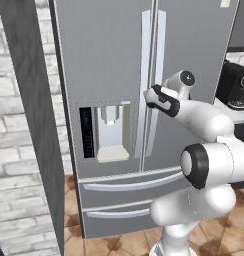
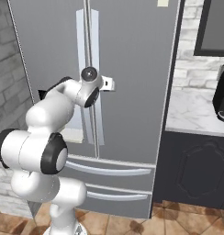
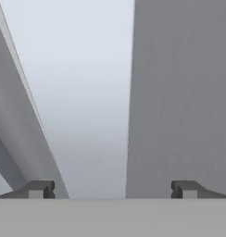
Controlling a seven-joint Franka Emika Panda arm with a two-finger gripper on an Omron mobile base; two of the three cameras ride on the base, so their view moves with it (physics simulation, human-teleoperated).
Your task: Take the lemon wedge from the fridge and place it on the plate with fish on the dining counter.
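Two fridge [image 1: 109,55] handles before spread pincer [image 3: 112,189]

The fridge [image 1: 119,75] is placed directly ahead of the arm, its two doors shut above two stacked drawers [image 1: 129,182]. A brick wall [image 1: 14,150] is set to its left, and a tabletop [image 2: 196,114] with a coffee machine [image 1: 236,85] to its right. The hand [image 2: 109,84] is held close before the vertical door handles [image 2: 88,55].

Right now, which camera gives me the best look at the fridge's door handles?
The left base view: both handles run the length of the closed fridge doors, and the open gripper sits just beside them. The right base view shows the handles partly behind the arm. The hand view is too close: a pale strip between the fingertips.
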